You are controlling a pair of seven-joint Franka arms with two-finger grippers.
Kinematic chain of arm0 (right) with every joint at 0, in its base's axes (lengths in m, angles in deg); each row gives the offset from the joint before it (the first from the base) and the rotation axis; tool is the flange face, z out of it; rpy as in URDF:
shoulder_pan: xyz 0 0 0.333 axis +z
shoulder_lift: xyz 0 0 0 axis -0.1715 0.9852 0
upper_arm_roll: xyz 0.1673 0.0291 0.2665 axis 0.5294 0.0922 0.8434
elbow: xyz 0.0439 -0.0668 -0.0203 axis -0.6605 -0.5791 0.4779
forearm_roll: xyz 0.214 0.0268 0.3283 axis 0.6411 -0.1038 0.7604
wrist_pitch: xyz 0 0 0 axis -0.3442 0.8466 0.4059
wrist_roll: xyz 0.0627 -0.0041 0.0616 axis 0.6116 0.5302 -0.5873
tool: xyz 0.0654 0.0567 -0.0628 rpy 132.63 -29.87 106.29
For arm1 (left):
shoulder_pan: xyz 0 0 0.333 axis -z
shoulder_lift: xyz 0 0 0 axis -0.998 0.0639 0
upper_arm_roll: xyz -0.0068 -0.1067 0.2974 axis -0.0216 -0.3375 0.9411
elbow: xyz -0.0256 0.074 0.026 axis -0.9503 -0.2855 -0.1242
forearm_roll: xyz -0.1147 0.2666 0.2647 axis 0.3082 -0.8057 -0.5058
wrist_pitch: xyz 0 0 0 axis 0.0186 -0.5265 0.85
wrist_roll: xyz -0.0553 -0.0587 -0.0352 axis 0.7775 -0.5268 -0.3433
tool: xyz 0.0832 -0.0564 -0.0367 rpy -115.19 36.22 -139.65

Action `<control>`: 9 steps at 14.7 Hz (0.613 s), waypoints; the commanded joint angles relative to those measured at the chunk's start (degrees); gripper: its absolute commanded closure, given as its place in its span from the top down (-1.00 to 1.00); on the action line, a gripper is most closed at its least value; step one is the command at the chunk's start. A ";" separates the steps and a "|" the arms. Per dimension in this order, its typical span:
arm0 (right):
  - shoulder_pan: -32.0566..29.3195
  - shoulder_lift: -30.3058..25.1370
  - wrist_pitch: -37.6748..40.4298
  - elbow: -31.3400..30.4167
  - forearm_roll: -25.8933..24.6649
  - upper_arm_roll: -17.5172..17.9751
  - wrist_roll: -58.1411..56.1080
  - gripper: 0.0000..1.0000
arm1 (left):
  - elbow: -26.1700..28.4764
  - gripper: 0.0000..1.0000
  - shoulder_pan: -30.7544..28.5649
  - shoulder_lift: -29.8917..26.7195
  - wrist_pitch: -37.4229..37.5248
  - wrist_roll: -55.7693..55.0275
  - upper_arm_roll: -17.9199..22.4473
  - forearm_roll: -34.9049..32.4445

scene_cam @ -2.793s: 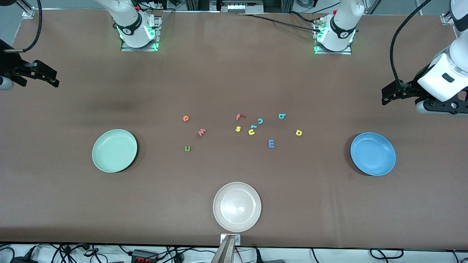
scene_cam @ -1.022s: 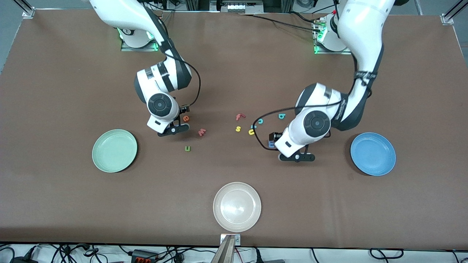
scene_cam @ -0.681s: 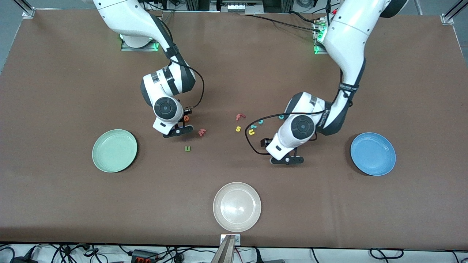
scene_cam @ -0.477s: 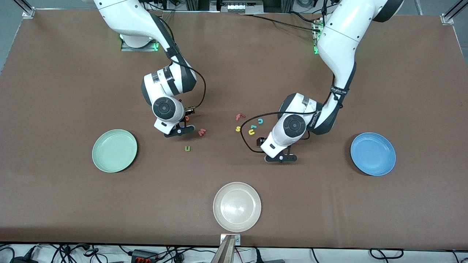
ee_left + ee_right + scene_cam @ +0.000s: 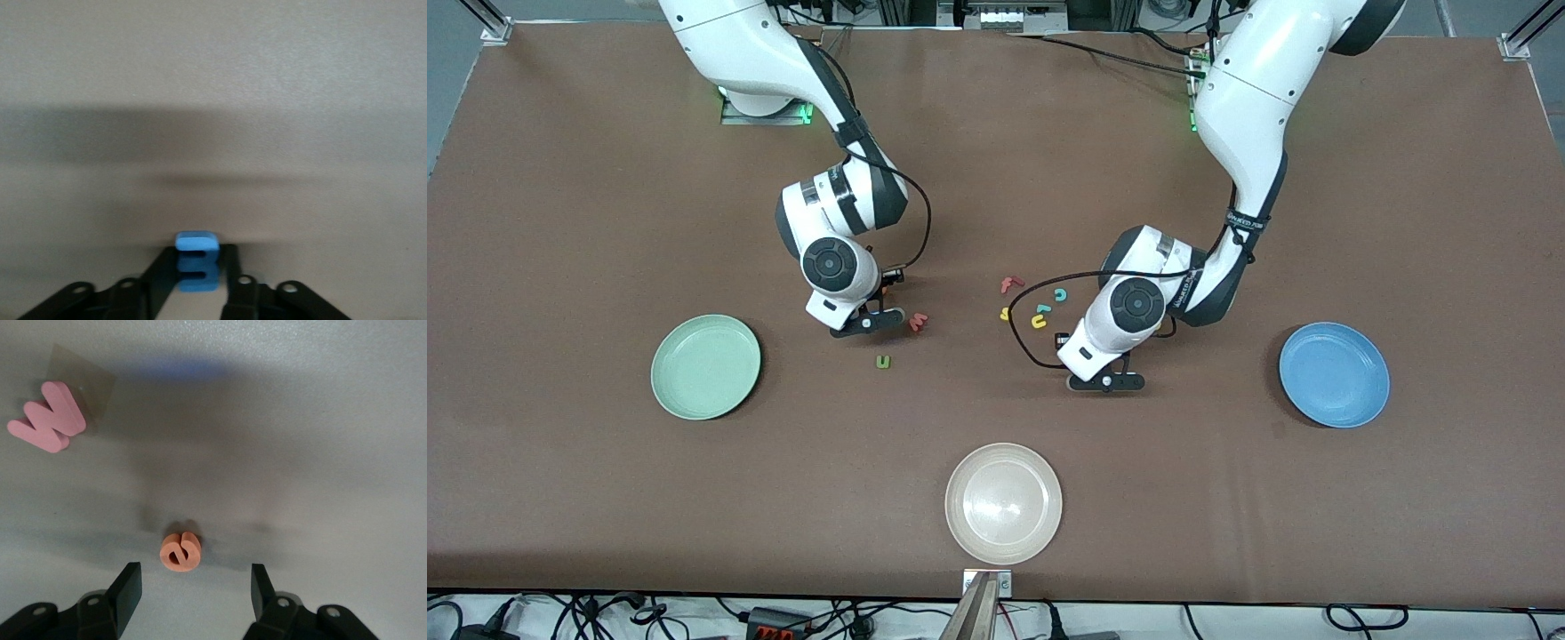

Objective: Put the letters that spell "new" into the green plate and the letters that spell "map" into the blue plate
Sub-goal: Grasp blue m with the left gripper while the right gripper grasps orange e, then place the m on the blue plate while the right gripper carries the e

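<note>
My left gripper (image 5: 195,268) is shut on the blue "m" (image 5: 197,244), low over the table between the letter cluster and the blue plate (image 5: 1334,374). That left gripper (image 5: 1105,381) hides the "m" in the front view. My right gripper (image 5: 193,581) hangs open low over the table, and the orange "e" (image 5: 180,552) lies just ahead of its fingertips. The salmon "w" (image 5: 48,425) lies off to one side, and the same "w" (image 5: 918,321) is beside my right gripper (image 5: 867,322). The green "n" (image 5: 883,361) lies nearer the camera. The green plate (image 5: 705,366) holds nothing. The "a" and "p" are hidden by the left arm.
A red "f" (image 5: 1009,284), a yellow "s" (image 5: 1005,313), a yellow "u" (image 5: 1039,321) and a teal "c" (image 5: 1060,294) lie clustered between the two arms. A whitish beige plate (image 5: 1003,503) sits near the table's front edge.
The left gripper slid toward the right arm's end of the table and shut on the blue "m". The right gripper moved a long way down and across toward the "w", over the orange "e".
</note>
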 commanded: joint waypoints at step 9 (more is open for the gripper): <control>1.07 1.20 -2.48 0.26 1.47 0.02 0.33 0.29 | -4.28 -0.93 -8.32 -8.41 21.59 14.77 3.00 -4.59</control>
